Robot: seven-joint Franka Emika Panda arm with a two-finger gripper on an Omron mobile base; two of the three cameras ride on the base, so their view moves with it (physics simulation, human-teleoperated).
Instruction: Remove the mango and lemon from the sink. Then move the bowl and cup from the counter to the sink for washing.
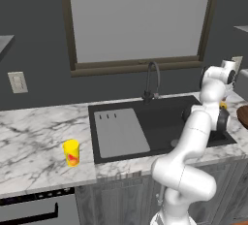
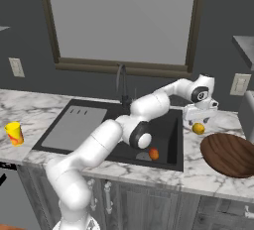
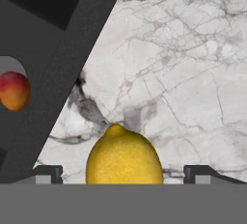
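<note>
The lemon [image 3: 124,155] lies on the counter [image 3: 193,73] between the gripper's [image 2: 199,121] spread jaws (nothing held); mango [image 2: 154,153] remains in the sink [image 2: 168,125]; bowl [image 2: 229,154] and cup [image 1: 71,152] wait.

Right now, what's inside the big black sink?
Inside the sink there's one mango, near the round drain. The robot's arm covers part of the basin, so anything behind it is hidden. The lemon is on the counter.
</note>
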